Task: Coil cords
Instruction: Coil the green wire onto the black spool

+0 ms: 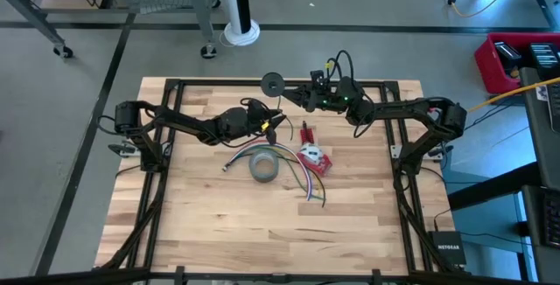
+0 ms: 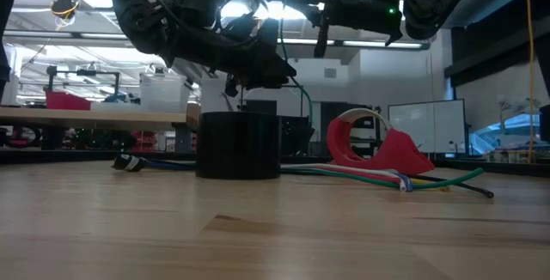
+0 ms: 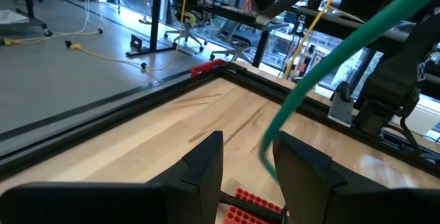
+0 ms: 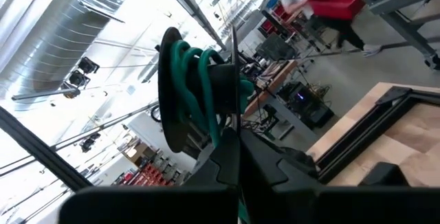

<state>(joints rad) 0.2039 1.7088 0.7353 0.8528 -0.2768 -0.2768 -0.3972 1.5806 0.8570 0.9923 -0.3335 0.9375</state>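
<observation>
A green cord (image 4: pixel 196 86) is wound in several turns on a dark spool (image 1: pixel 272 82), which my right gripper (image 1: pixel 296 94) holds shut above the table's far edge. From the spool the cord's free stretch (image 3: pixel 330 52) slants down and passes between the fingers of my left gripper (image 1: pixel 273 126). That gripper stands open above the table's middle, pointing nearly level. In the low view the cord (image 2: pixel 303 100) hangs down to the right of the grey tape roll (image 2: pixel 238 145). Its end is hidden. My left gripper is open around the cord. The free stretch runs through the gap and lies against the inner side of one finger (image 3: pixel 276 152), then slants straight up toward the spool. My right gripper pinches a thin dark plate of the spool (image 4: pixel 232 80) between its two shut fingers, beside the green windings. The fingers slant upward from the table's right side. The spool is lifted clear of the table.
The grey tape roll (image 1: pixel 264 164) stands on the table's middle, below my left gripper. A red tape dispenser (image 1: pixel 313 156) and a bundle of loose coloured cords (image 1: pixel 306 180) lie to its right. A dark frame (image 1: pixel 175 84) borders the table.
</observation>
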